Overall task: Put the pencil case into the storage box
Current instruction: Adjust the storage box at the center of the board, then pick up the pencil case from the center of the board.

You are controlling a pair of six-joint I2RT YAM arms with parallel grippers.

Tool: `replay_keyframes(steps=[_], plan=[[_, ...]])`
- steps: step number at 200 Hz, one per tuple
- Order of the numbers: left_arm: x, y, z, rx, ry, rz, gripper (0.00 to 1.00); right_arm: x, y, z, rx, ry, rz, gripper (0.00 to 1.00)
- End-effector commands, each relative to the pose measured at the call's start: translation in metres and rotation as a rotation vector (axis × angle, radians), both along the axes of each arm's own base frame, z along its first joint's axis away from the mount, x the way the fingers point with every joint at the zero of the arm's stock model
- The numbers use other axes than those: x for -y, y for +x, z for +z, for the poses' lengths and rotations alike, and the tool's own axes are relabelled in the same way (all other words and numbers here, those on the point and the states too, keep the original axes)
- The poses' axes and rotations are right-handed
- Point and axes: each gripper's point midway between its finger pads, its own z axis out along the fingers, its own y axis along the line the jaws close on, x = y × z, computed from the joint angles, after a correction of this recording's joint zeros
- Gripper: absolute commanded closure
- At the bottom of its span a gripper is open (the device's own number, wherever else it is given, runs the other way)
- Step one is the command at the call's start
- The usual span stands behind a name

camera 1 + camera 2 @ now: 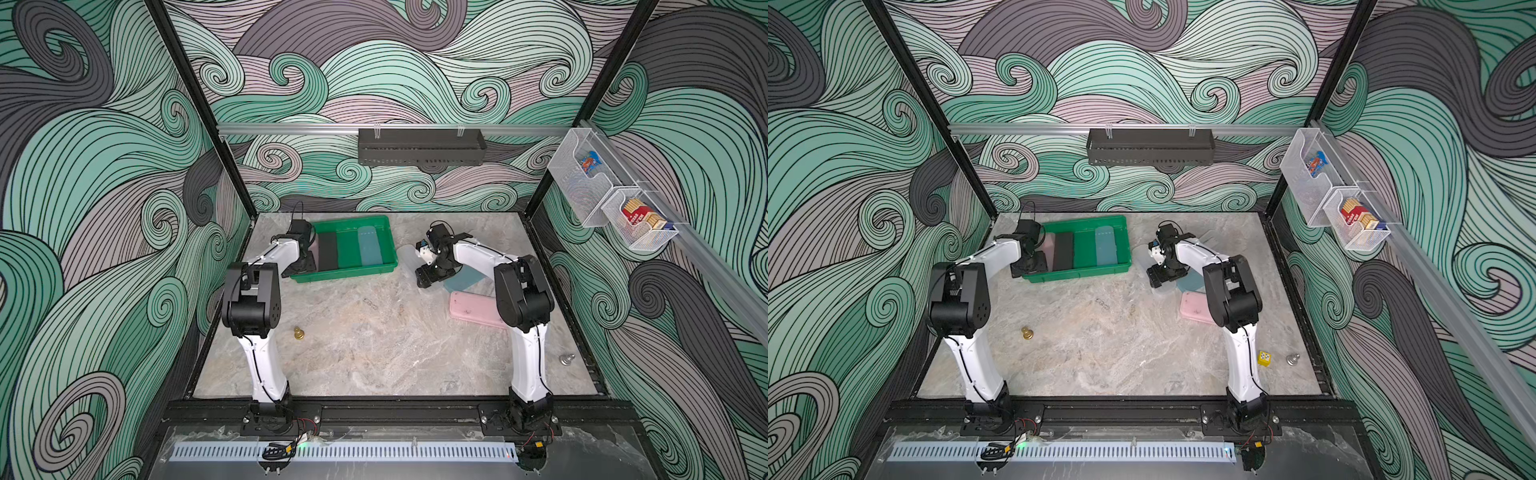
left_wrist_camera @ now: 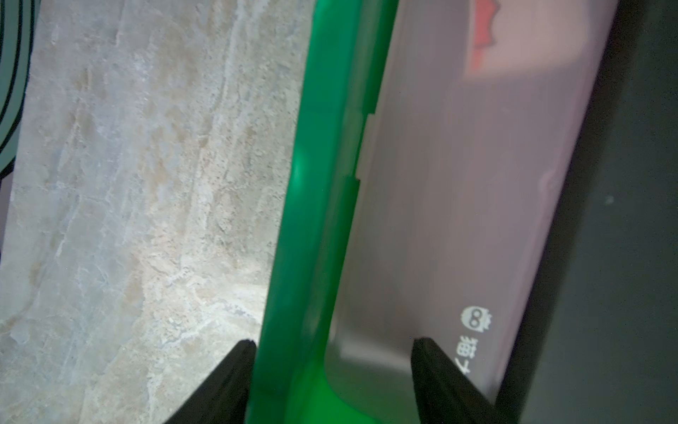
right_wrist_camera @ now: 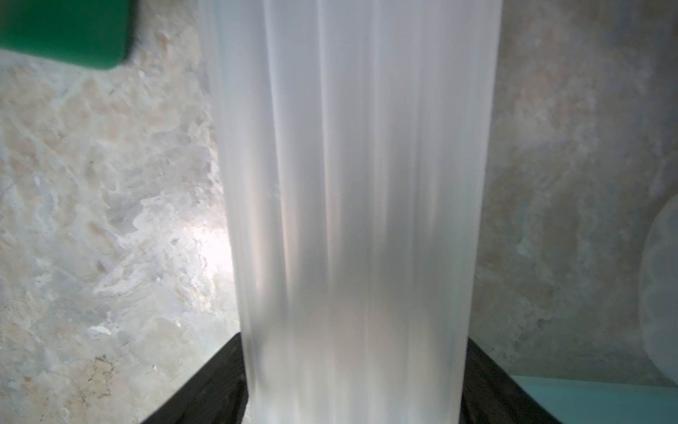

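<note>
Marble table [image 1: 365, 332], wave-print walls.

Right gripper [image 3: 354, 337]: fingers [image 3: 216, 381] at a wide spread. Each meets a long side of the clear case [image 3: 352, 183], which fills the gap between them. I read this as a grip across the narrow width, the only span these jaws could manage. Lifted or on the table: cannot tell. The case is to the right of the box [image 1: 345, 273], near it but not in it.

Left gripper [image 2: 332, 343]: fingers [image 2: 234, 374] fairly wide, straddling the box's left wall. One is outside by the rim, the other inside over the lilac case [image 2: 458, 202]. No clamp visible. My guess is that it is there to shift the box on the table.

In the box: the lilac case, a black case [image 1: 327, 249] and a blue case [image 1: 370, 247], with a free lane between the last two. On the table by the right arm: teal case [image 1: 465, 278], pink case [image 1: 471, 309].
</note>
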Motion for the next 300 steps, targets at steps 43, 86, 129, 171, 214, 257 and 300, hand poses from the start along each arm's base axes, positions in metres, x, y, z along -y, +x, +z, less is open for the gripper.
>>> replay_keyframes(steps=[43,86,129,171,214,257,300], plan=[[0.028,-0.028,0.014,-0.013,0.028,-0.112,0.4,0.017,-0.022,-0.007,-0.085,0.01,-0.054,0.24],[0.039,-0.048,0.013,-0.028,0.041,-0.15,0.4,0.021,-0.021,-0.005,-0.083,0.016,-0.054,0.24],[0.053,-0.063,0.008,-0.045,0.055,-0.202,0.4,0.025,-0.018,-0.003,-0.075,0.031,-0.069,0.25],[0.058,-0.072,0.01,-0.02,0.033,-0.184,0.39,0.023,-0.009,0.006,-0.054,0.065,-0.089,0.27],[0.062,-0.069,0.031,0.075,-0.027,-0.113,0.24,0.021,-0.004,0.017,-0.029,0.075,-0.092,0.3],[0.066,-0.066,0.047,0.13,-0.07,-0.083,0.21,0.022,-0.001,0.027,0.006,0.073,-0.084,0.34],[0.067,-0.064,0.049,0.141,-0.076,-0.082,0.2,0.028,0.004,0.051,0.08,0.053,-0.084,0.35]])
